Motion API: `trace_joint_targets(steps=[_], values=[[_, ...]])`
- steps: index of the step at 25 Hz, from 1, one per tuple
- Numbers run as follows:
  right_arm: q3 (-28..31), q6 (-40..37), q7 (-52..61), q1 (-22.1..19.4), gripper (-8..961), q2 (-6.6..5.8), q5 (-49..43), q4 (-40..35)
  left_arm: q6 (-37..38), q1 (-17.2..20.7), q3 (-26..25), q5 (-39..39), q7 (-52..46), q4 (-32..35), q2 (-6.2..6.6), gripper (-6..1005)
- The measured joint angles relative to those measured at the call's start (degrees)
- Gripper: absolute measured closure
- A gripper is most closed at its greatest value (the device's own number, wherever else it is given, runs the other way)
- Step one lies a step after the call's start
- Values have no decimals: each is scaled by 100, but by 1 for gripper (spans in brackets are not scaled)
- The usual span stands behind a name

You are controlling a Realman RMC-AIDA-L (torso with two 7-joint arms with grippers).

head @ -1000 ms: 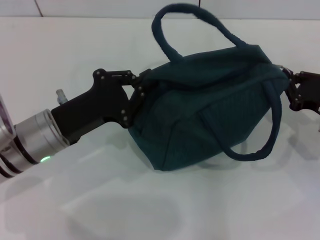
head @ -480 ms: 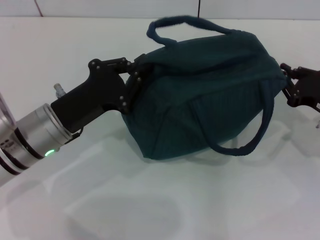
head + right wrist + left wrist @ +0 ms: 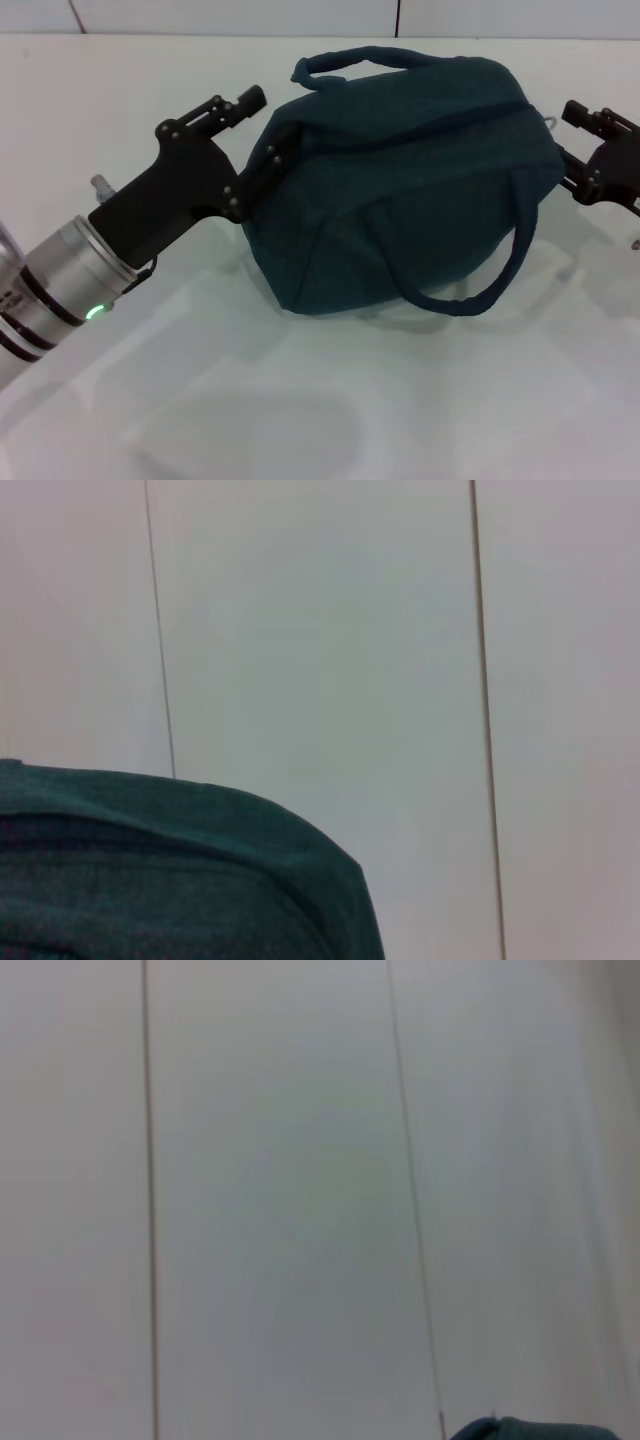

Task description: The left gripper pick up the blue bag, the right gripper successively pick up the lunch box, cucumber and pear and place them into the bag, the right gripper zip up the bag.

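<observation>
The blue bag (image 3: 400,190) rests on the white table (image 3: 120,120), its top closed, one rope handle (image 3: 345,65) lying flat on top and the other (image 3: 490,280) hanging down its front. My left gripper (image 3: 265,125) is open at the bag's left end, its upper finger clear of the fabric and its lower finger against it. My right gripper (image 3: 572,140) is open at the bag's right end, beside the zipper ring (image 3: 550,120). The bag's edge shows in the left wrist view (image 3: 530,1428) and the right wrist view (image 3: 150,880). The lunch box, cucumber and pear are out of view.
A white panelled wall (image 3: 250,15) runs along the back of the table and fills both wrist views.
The bag has shifted slightly toward the back of the table, and its top handle has fallen flat. My left gripper has opened and let go of the bag's end. My right gripper's fingers have spread apart.
</observation>
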Motion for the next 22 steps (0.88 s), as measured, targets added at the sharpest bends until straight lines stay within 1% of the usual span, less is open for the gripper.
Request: trace_joint_targets(steps=[1,3,5,8,9,13,16,17,18,22], values=[[0,-14,10,0,557,-5,0,6,3,3,0,-45,5,-28,-2,745],[-18,-3,125,0,488,-26,-36,25,7,-3,5,-159,5,-125,-7,550],[-44,12,307,0,433,-64,-109,35,11,-11,3,-219,16,-185,-8,469],[-53,15,679,2,350,-158,-383,18,12,-7,7,-224,102,-200,-10,348],[-50,10,814,0,349,-196,-508,7,12,-3,9,-220,143,-202,-10,308],[-41,-84,1182,-43,346,-329,-832,-6,11,-1,12,-215,213,-207,-11,293],[-22,-303,1273,-164,347,-439,-971,-52,5,-18,14,-202,214,-210,-11,281],[-22,-303,1273,-164,347,-439,-971,-52,5,-23,14,-202,214,-210,-11,277],[-6,-518,1277,-252,347,-521,-982,-75,5,-26,14,-202,214,-211,-11,274],[78,-837,1294,-314,348,-623,-973,-80,7,-19,5,-219,216,-213,-14,270]])
